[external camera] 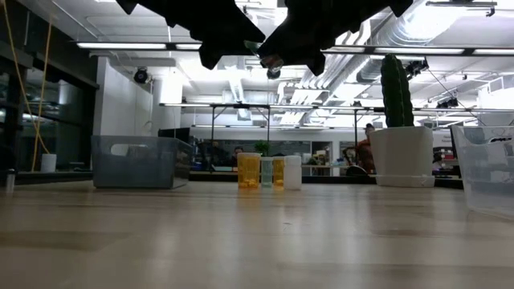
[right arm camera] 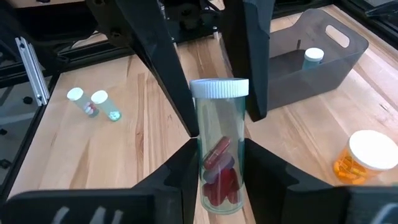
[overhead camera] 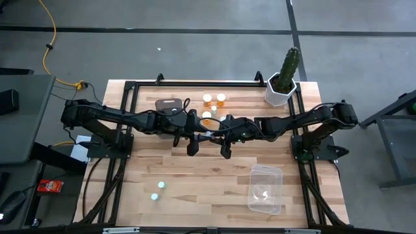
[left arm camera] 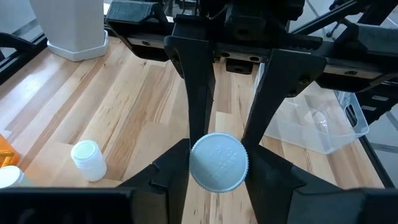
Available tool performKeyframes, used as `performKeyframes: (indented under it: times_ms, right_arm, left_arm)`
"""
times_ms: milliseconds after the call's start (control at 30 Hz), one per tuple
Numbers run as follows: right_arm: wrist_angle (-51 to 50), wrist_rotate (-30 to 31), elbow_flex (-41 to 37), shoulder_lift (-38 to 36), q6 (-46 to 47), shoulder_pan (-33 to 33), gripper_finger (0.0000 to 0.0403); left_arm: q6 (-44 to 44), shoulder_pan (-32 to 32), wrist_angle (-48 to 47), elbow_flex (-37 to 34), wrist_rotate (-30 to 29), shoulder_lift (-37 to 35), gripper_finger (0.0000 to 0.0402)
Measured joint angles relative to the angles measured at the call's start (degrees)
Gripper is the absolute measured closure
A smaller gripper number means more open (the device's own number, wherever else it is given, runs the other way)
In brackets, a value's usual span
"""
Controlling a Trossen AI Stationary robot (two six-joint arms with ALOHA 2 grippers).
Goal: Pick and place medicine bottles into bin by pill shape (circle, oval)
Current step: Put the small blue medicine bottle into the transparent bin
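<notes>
A clear medicine bottle (right arm camera: 217, 155) with a white cap and red oval pills hangs in mid-air over the table's middle, between my two grippers. My right gripper (right arm camera: 219, 186) is shut on it. My left gripper (left arm camera: 217, 180) faces it from the table's left and stands open, with one finger on either side of the cap (left arm camera: 217, 162). In the high view the grippers meet at the bottle (overhead camera: 209, 134). Other medicine bottles stand at the far middle (overhead camera: 214, 99), and two stand near the front left (overhead camera: 158, 190). My right gripper pinches the bottle's body near its bottom end (right arm camera: 217, 193) between its two fingers, coming from the table's right and slanting down. The bottle is lifted clear, with its cap end toward the left arm. My left gripper's fingers (right arm camera: 252, 87) stand close beside the cap; whether they touch it, I cannot tell.
A grey bin (overhead camera: 170, 105) at the far left-middle holds a bottle (right arm camera: 314, 56). A clear bin (overhead camera: 265, 188) sits near the front right. A cactus in a white pot (overhead camera: 284, 81) stands at the far right corner. A white bottle (left arm camera: 87, 158) stands at the far middle.
</notes>
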Motion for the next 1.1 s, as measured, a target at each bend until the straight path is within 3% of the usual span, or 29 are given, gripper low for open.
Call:
performKeyframes:
  times_ms: [400,767,900,1100]
  right_arm:
    - [-1.03,-0.24,0.00,-0.93,-1.50,0.02,0.0307]
    - [-11.12,0.80,0.00,-12.17,-2.60,-0.61,0.0307]
    - [-6.90,4.57,-0.65,-15.38,-0.99,0.28,0.0307]
    - [10.35,7.69,-7.41,-16.22,0.37,2.92,0.0307]
  left_arm:
    - [-1.35,0.26,-0.60,-0.04,3.04,-2.36,0.0206]
    - [1.10,3.43,-6.75,-0.31,5.54,-21.06,0.0205]
    - [1.54,3.12,-1.64,-4.30,1.53,-27.44,0.0207]
    - [-3.70,1.98,13.56,-16.27,-1.44,-33.34,0.0208]
